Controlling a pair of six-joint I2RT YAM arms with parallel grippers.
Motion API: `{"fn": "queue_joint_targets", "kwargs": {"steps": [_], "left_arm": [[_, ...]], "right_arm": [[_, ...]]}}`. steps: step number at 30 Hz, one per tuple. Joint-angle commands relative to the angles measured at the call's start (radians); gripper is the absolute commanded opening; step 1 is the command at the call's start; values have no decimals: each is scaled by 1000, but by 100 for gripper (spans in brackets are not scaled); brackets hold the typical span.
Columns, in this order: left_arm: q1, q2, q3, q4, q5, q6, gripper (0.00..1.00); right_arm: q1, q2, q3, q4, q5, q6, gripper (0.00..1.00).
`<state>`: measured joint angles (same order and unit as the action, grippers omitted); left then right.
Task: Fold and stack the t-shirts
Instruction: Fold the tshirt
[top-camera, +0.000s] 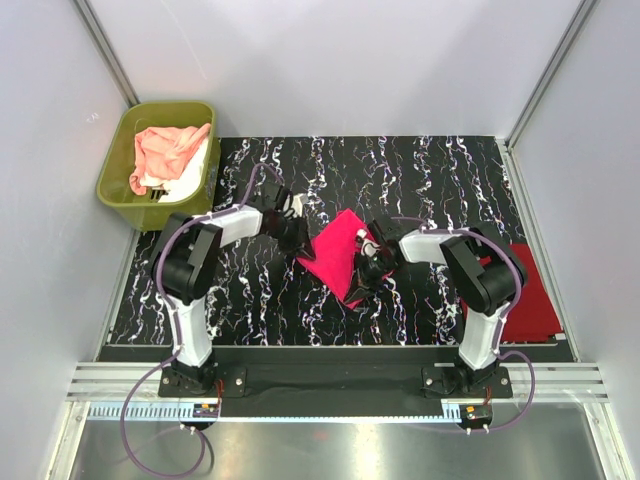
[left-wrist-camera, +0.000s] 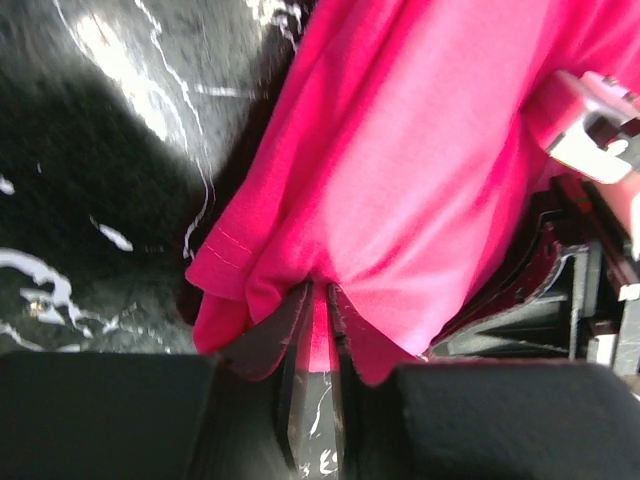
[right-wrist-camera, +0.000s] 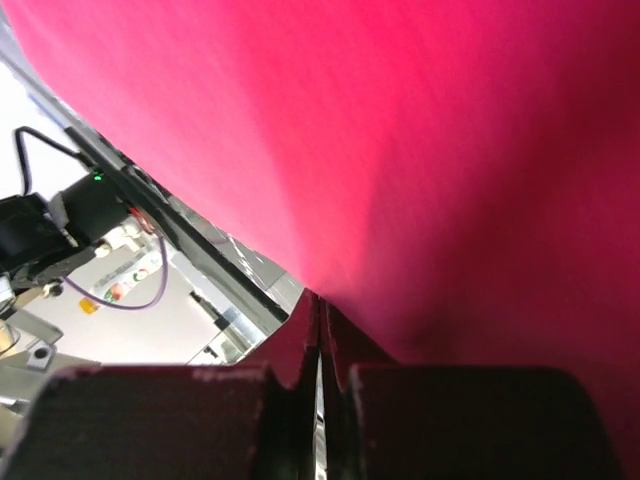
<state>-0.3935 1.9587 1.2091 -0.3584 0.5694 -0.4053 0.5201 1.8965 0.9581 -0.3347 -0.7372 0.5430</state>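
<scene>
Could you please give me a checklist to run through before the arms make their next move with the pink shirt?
1. Left end effector pinches the hot pink t-shirt at an edge: ok.
2. Right end effector shut on the same shirt: ok.
3. Each grip holds the intended layers: cannot tell.
4. Dark red t-shirt lies flat at the right side of the table: ok.
5. Peach-pink t-shirt and white t-shirt sit in the green tub, out of the way: ok.
</scene>
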Motion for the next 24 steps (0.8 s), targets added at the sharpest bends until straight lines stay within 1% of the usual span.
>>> {"fn": "queue_joint_targets", "kwargs": {"steps": [1, 2, 3, 4, 5, 7, 9, 10, 12, 15, 19, 22, 24], "left_arm": [[-1, -90, -22, -74, -82, 54, 20], [-2, -127, -19, -82, -79, 53, 21], [-1, -142, -16, -88, -77, 48, 24], [-1, -158, -7, -100, -69, 37, 25], [-1, -168, -2, -100, -63, 33, 26], [-1, -187, 15, -96, -54, 13, 27], [-1, -175, 20, -86, -51, 3, 28], [-1, -164, 26, -80, -49, 0, 28], [-1, -124, 20, -68, -45, -4, 27], [1, -77, -13, -33, -68, -7, 26], [1, -20, -42, -25, -123, 9, 23], [4, -12, -69, -30, -164, 28, 21], [4, -27, -85, -30, -171, 37, 21]], "right_arm": [[6, -89, -10, -78, 94, -25, 2], [6, -123, 4, -99, 91, -23, 2], [6, -135, 20, -108, 87, -20, 4], [6, -140, 59, -115, 84, -12, 6], [6, -131, 83, -116, 75, -9, 8], [8, -103, 155, -109, 47, 0, 9], [6, -33, 207, -87, 10, 24, 11], [6, -8, 259, -75, -8, 35, 11], [8, 57, 294, -18, -40, 78, 11], [9, 143, 352, 5, -62, 95, 11], [8, 197, 335, 5, -76, 75, 11], [0, 171, 271, -53, -16, -13, 11], [-9, 107, 231, -98, 31, -47, 11]]}}
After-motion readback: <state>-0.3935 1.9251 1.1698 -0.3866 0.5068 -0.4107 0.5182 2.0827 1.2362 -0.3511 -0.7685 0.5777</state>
